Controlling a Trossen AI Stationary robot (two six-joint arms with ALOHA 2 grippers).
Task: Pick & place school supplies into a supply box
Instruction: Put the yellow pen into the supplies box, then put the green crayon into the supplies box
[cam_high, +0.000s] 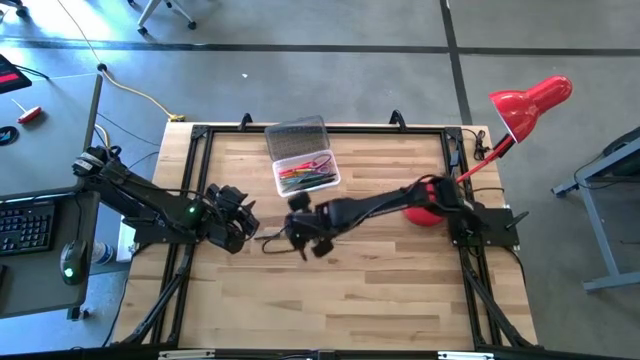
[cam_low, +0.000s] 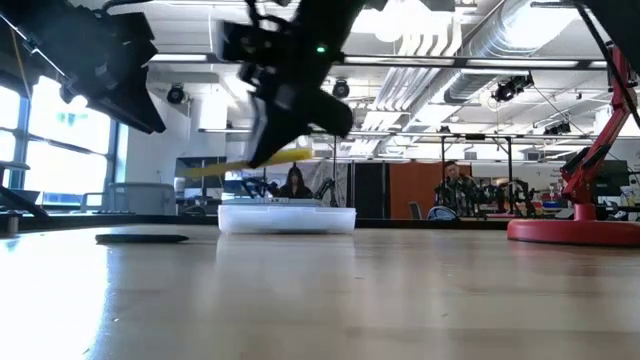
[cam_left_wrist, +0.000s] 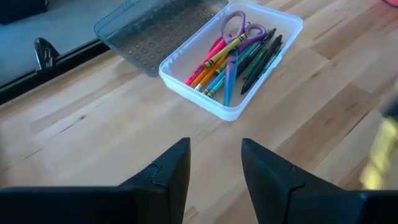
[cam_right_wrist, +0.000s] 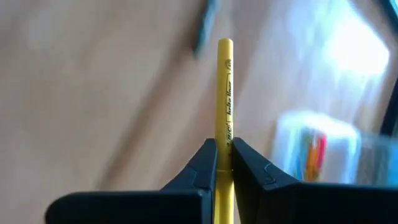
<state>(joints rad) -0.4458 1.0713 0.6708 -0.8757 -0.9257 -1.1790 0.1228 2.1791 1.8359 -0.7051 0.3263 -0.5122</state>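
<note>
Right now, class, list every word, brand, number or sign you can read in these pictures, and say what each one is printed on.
"BiC": on the yellow pen held in the right gripper.
The longer black print farther along that pen: too blurred to read.
Print on the crayons in the clear box: too small to read.
No other text shows.

Red desk lamp (cam_high: 525, 105): on the counter's (cam_high: 380, 290) right side, close to my right arm's mount; its round base (cam_low: 575, 231) rests on the wood. Keyboard (cam_high: 25, 225) and mouse (cam_high: 70, 262): off-counter, behind my left gripper (cam_high: 235, 215). Two people (cam_low: 297, 182) sit in the room beyond.
</note>
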